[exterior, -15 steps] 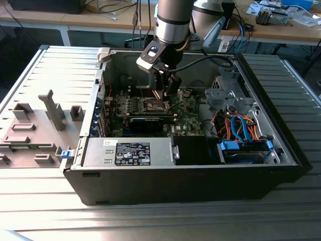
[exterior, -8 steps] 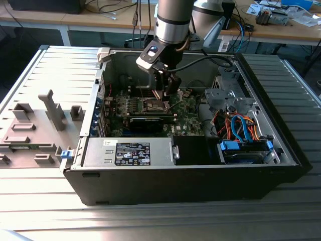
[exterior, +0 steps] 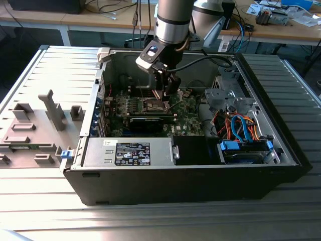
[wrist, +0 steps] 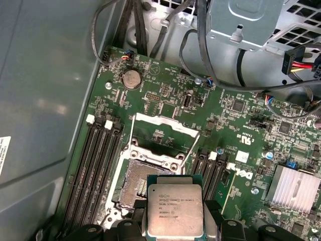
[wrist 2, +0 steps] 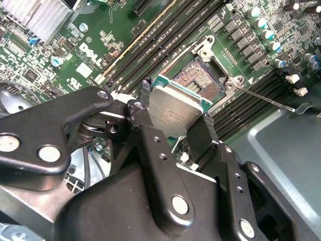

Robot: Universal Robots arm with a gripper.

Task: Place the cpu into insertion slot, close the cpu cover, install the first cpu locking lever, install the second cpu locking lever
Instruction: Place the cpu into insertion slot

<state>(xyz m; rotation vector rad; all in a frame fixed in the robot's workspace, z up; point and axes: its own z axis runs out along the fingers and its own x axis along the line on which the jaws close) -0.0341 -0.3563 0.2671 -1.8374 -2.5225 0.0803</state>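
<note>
While the gripper (wrist 2: 176,106) clamps the cpu (wrist: 174,206) by its edges, the chip hangs seemingly just above the insertion slot (wrist: 131,182).

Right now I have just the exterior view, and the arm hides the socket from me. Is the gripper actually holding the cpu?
Observer: Yes. In both wrist views the gripper is shut on the cpu, silver face showing.
Operator: Is it seated?
Observer: No. In the first wrist view it overlaps one corner of the insertion slot, and most of the dark centre lies bare beside it.
Operator: And the cover?
Observer: The cpu cover is swung open, off the slot.
</note>
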